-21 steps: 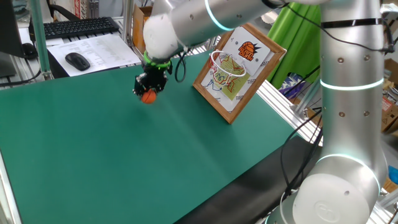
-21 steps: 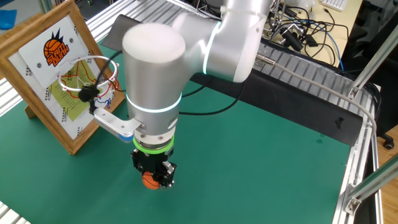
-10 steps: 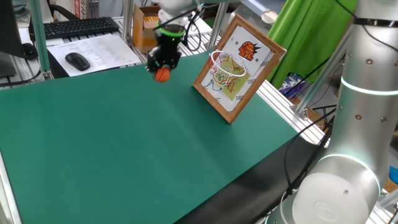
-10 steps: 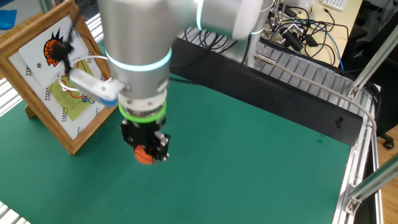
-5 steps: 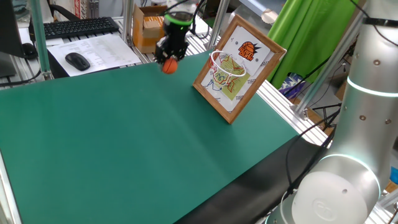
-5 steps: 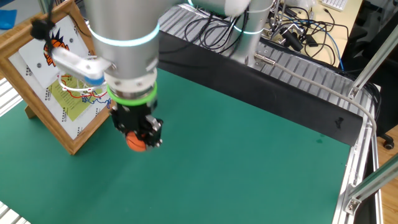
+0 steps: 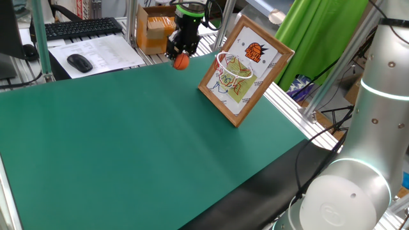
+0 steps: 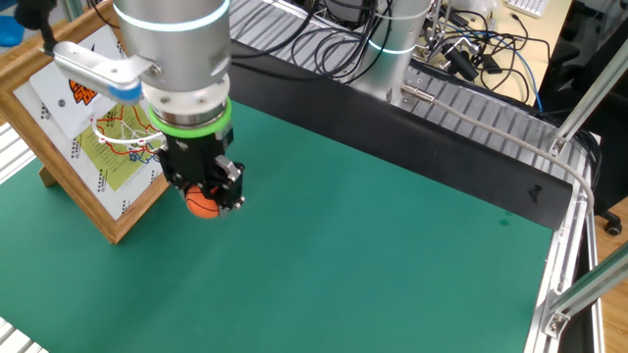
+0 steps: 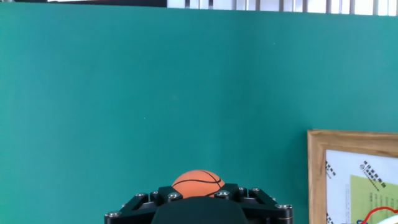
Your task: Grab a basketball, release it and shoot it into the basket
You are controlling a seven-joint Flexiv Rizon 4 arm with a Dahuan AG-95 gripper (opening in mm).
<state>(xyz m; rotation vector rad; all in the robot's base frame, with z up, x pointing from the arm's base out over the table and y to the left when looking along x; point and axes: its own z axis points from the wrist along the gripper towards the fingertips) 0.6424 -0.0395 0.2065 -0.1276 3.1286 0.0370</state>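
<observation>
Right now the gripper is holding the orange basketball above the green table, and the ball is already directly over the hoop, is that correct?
Not quite: the gripper holds the basketball above the green table, but beside the hoop, not over it, as the other fixed view shows.

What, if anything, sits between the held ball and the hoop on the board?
Nothing visible does. The claw holds the basketball above the green mat, beside the basket; only open air shows between them.
</observation>
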